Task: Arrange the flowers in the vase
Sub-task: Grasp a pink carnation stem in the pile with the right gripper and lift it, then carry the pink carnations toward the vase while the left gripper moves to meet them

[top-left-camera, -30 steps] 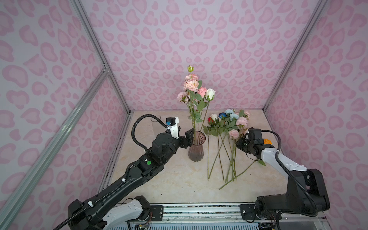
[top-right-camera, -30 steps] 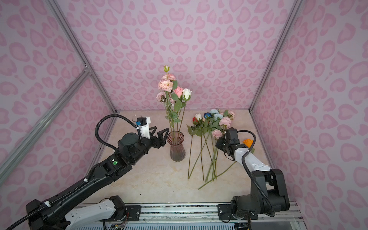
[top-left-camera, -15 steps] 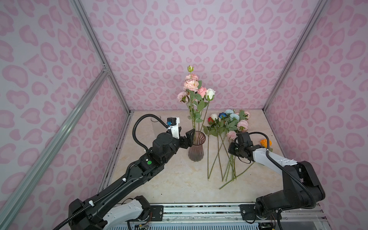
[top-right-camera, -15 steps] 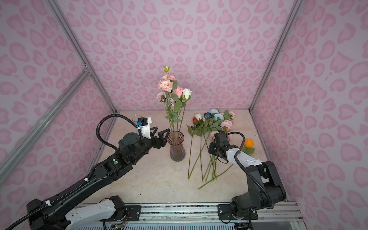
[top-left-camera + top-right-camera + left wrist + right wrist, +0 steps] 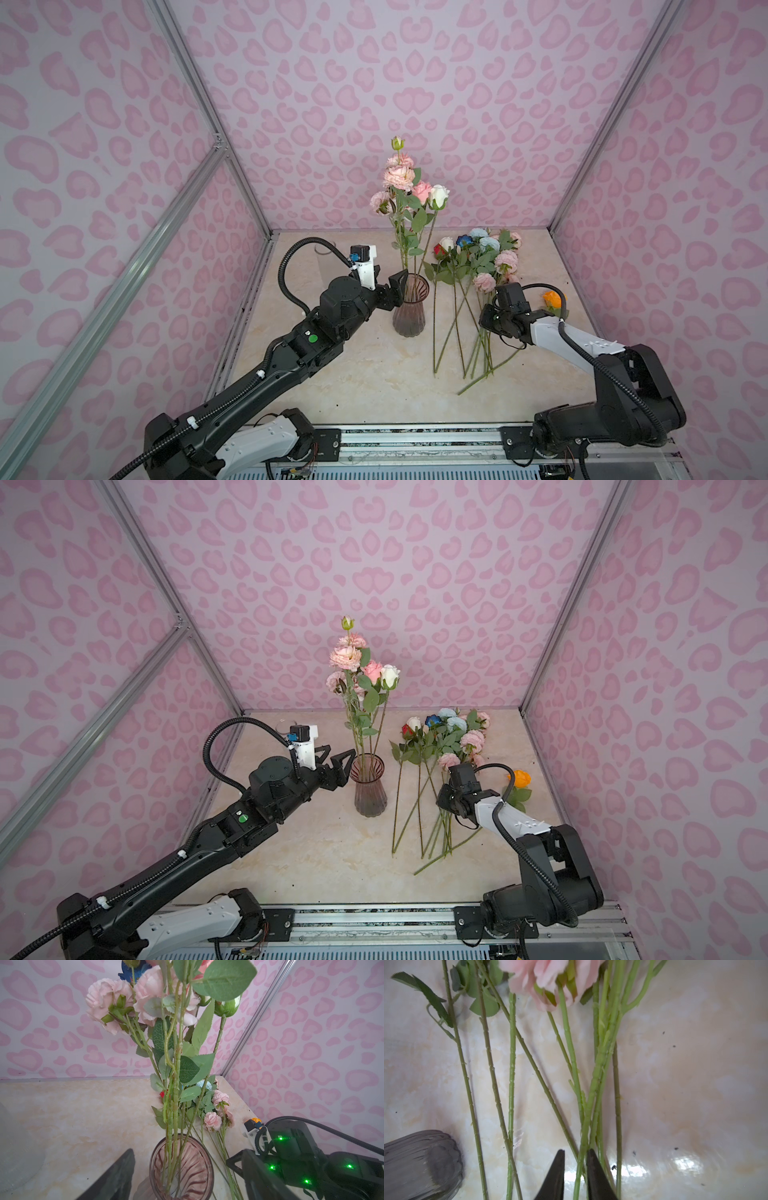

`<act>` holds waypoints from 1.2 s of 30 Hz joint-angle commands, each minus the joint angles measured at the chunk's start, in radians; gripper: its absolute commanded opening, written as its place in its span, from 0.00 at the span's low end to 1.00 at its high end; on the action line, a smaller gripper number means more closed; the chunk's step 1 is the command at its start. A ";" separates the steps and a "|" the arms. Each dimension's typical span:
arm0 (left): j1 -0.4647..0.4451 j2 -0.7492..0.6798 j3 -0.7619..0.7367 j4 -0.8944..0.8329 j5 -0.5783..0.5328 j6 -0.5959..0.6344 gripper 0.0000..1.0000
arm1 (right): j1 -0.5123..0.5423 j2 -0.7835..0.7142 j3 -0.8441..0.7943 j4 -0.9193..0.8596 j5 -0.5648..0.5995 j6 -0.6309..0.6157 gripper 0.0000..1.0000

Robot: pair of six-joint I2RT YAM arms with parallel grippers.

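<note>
Right wrist view: your right gripper (image 5: 574, 1152) has its jaws drawn narrow about one green stem (image 5: 584, 1138) among the loose flowers (image 5: 505, 262), which lie at the counter's (image 5: 353, 374) right rear. Clamped or not, you cannot tell. Your left gripper (image 5: 341, 752) is spread wide, holding nothing, just beside the vase (image 5: 370, 796) rim. The vase stands upright mid-counter with pink and white blooms (image 5: 399, 178) in it.

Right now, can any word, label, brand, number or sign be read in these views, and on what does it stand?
No text can be read in any view.
White cover on the right arm: small raised marks, too small to read.
Green dot on the left arm: plain, no writing on it.
</note>
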 commanded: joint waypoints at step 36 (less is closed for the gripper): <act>-0.001 -0.012 0.008 0.010 0.008 0.011 0.82 | -0.070 -0.390 0.011 0.047 -0.091 -0.061 0.00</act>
